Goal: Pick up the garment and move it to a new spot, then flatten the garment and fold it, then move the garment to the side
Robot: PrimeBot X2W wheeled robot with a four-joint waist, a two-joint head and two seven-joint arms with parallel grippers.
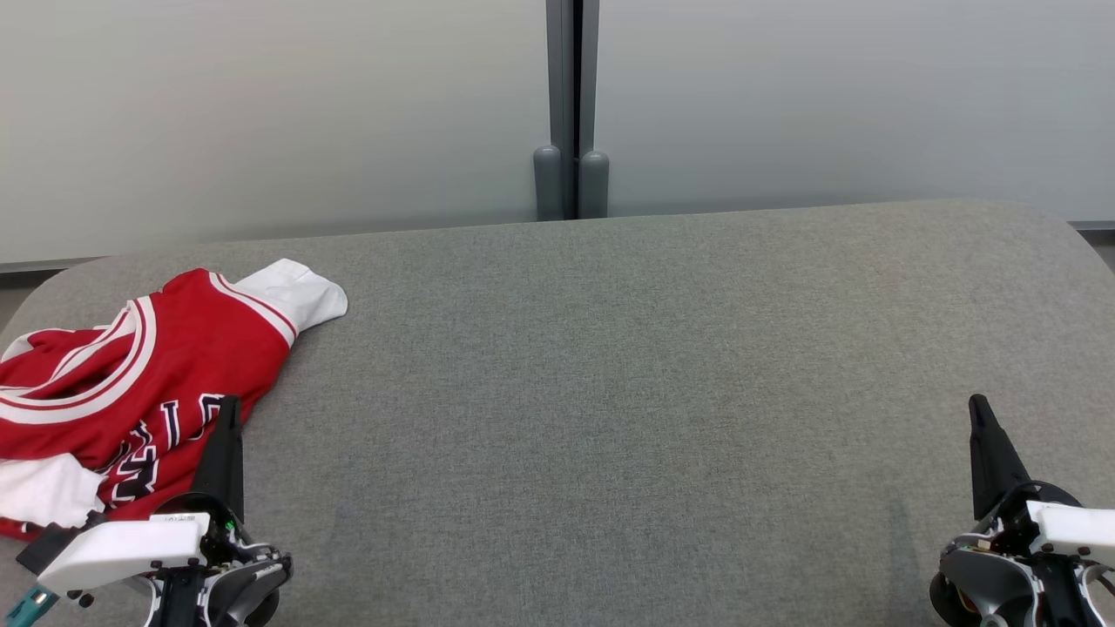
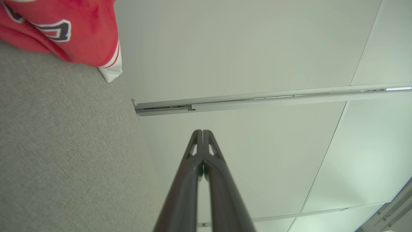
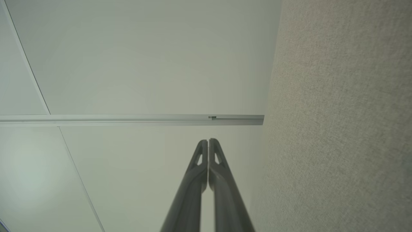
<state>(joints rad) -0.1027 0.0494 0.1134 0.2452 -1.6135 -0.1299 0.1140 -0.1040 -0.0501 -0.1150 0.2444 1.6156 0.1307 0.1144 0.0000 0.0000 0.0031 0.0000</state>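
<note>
Left fingers (image 1: 225, 453) pressed together, empty, near left, just beside garment (image 1: 131, 383). Right fingers (image 1: 989, 453) pressed together, empty, near right, well apart from garment. Red-white garment crumpled at left end of grey surface (image 1: 610, 392).

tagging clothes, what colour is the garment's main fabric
Red, with white trim and dark lettering; the garment shows best in the head view.
</note>
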